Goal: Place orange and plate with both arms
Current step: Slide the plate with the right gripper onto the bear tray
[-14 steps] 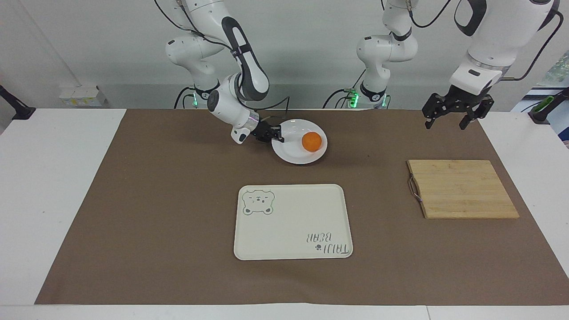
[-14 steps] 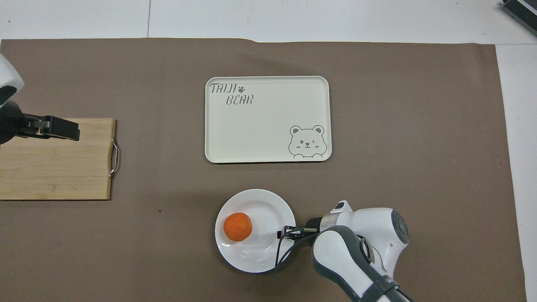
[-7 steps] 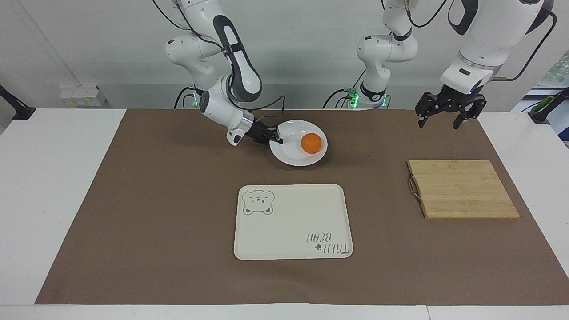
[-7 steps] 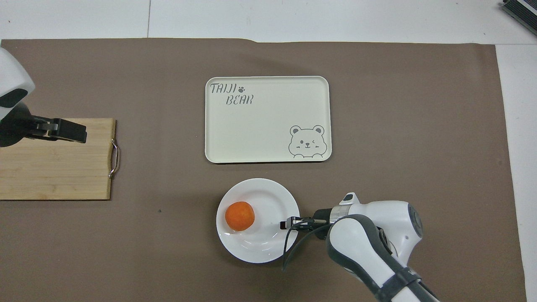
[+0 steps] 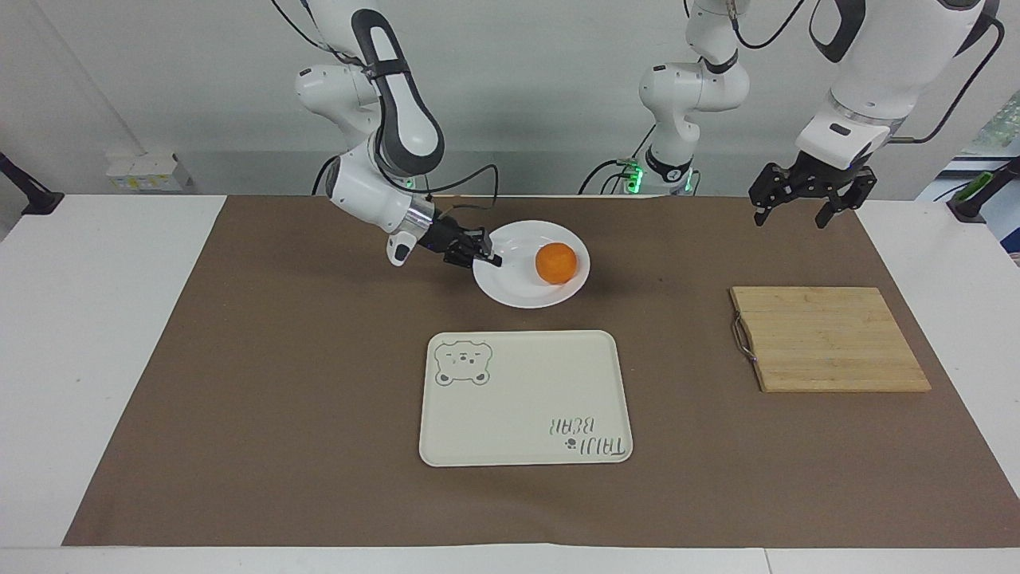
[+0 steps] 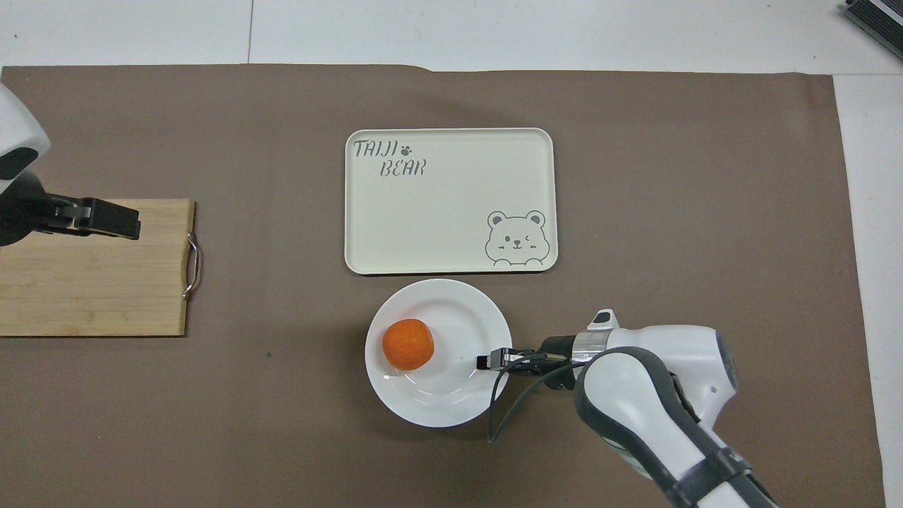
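A glossy white plate [image 5: 518, 296] [image 6: 437, 402] hangs a little above the brown mat, tilted slightly, with the orange [image 5: 555, 263] [image 6: 408, 343] resting on it. My right gripper [image 5: 488, 257] [image 6: 487, 361] is shut on the plate's rim at the right arm's side. The plate's edge reaches close to the cream bear tray [image 5: 526, 399] [image 6: 451, 201], which lies farther from the robots. High over the mat near the wooden board, my left gripper [image 5: 803, 209] [image 6: 106, 219] hangs open and holds nothing.
A wooden cutting board [image 5: 829, 339] [image 6: 92, 268] with a metal handle lies toward the left arm's end. A brown mat [image 5: 239, 399] covers the table, with white table edges around it.
The right gripper has carried the plate and orange away from the robots, toward the tray. The left gripper has shifted only slightly and stays open.
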Tool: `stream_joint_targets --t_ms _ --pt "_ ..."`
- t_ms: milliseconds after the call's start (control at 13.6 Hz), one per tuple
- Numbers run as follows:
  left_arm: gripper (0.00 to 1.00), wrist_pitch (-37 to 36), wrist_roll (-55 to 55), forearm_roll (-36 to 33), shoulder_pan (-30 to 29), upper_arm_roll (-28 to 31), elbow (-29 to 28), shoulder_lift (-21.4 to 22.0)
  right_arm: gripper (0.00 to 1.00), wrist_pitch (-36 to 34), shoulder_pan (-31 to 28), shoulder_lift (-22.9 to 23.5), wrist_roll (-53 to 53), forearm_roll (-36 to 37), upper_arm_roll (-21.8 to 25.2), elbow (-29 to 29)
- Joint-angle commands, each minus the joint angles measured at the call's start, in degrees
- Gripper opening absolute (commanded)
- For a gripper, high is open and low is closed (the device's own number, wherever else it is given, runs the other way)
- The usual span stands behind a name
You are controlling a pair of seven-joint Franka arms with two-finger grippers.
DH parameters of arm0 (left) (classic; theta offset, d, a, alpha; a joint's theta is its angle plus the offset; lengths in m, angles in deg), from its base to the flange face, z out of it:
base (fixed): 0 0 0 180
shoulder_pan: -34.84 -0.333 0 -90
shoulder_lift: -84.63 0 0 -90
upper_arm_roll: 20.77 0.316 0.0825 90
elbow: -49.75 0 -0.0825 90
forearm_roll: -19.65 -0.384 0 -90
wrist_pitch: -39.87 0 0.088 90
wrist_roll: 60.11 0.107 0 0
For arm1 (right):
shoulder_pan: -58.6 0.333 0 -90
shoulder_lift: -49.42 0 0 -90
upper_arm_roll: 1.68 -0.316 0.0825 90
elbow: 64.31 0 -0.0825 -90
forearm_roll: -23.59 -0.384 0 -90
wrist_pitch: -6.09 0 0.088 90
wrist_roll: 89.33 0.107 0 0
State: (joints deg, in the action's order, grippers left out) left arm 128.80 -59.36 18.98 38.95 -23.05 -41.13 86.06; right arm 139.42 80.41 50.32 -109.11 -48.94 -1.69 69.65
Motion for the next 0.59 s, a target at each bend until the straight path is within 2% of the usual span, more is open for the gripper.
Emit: stream_joint_targets --t_ms 0,148,516 --pt "1.00 -2.5 -0.1 0.2 0.0 0.4 2.8 -0.6 0.00 -1.5 -2.5 6.5 7.0 7.0 -0.1 -9.8" --pt "1.00 -1.2 -0.2 0.2 0.0 0.5 2.3 -0.1 0.00 -2.9 -5.0 9.8 10.4 11.0 -0.2 -15.7" --pt "1.00 -0.9 -0.1 0.2 -0.1 0.5 2.2 -0.1 0.00 -3.4 -6.9 21.5 10.8 11.4 -0.1 -28.9"
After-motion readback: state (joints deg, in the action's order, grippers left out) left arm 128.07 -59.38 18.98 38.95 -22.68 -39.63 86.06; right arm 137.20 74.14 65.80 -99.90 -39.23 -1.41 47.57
